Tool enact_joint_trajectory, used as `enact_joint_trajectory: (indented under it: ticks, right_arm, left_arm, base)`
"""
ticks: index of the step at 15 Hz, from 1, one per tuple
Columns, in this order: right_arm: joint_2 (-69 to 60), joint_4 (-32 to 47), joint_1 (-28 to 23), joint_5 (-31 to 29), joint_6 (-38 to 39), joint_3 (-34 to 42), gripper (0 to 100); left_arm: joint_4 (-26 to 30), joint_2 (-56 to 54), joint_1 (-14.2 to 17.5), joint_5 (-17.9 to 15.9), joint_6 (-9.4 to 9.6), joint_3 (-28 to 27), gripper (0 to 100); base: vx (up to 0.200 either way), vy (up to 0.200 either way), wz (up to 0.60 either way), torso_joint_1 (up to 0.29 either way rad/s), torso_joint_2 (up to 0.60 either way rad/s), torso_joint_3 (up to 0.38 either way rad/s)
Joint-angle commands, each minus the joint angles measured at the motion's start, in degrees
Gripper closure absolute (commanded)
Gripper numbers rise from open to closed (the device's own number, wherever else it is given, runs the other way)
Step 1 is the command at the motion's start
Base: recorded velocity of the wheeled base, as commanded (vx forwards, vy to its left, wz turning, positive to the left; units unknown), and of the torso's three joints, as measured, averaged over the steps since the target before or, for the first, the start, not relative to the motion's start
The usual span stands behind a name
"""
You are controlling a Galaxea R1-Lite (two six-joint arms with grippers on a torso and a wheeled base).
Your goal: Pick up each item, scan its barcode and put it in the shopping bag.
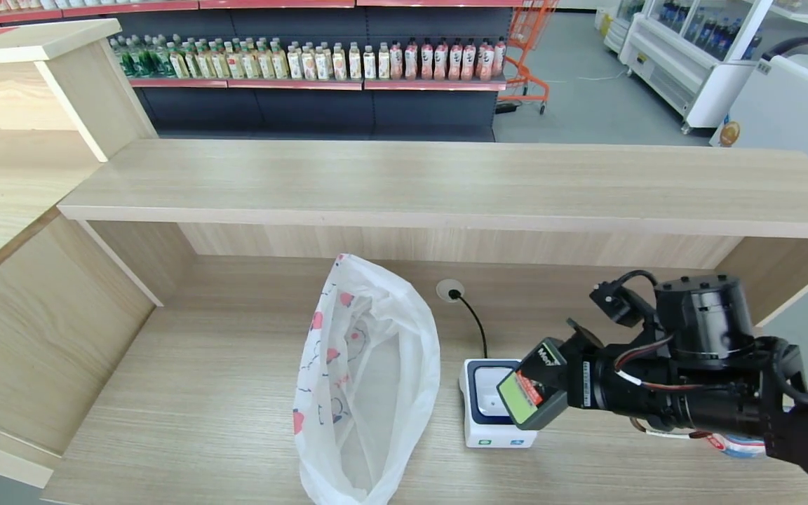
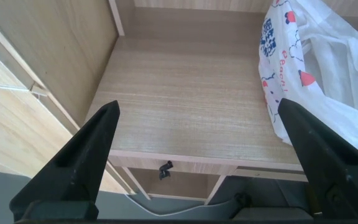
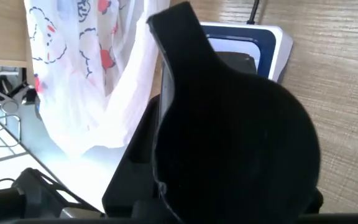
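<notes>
My right gripper (image 1: pixel 541 382) is shut on a dark box with a green and red label (image 1: pixel 524 394) and holds it tilted just above the white and blue barcode scanner (image 1: pixel 482 421) on the counter. In the right wrist view the box (image 3: pixel 229 124) looms dark in front of the scanner (image 3: pixel 266 38). A white plastic shopping bag (image 1: pixel 362 379) with red and blue prints stands open left of the scanner; the bag (image 2: pixel 309 74) also shows in the left wrist view. My left gripper (image 2: pixel 197 162) hangs open over the counter's front edge, nothing between its fingers.
A black cable (image 1: pixel 474 319) runs from the scanner to a grommet (image 1: pixel 450 289) at the back of the wooden counter (image 1: pixel 186 393). A raised ledge (image 1: pixel 446 182) borders the far side and a side wall (image 1: pixel 46 330) the left. A red-and-white item (image 1: pixel 734 443) peeks out under the right arm.
</notes>
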Motion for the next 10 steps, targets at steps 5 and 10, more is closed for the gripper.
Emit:
enact_joint_trajectory:
  ticks: [5,10]
  right_arm:
    - [9.75,-6.07,2.20,0.03,-1.36,-1.10,100]
    - [12.65,-8.44,2.29,-0.32,-3.64,-1.54,100]
  left_arm:
    - [-0.01,-0.02,0.00,0.04,0.00,0.01,0]
    - [-0.01,-0.02,0.00,0.04,0.00,0.01,0]
  base:
    - [0.000,0.000,0.00,0.000,0.00,0.000]
    - [0.000,0.000,0.00,0.000,0.00,0.000]
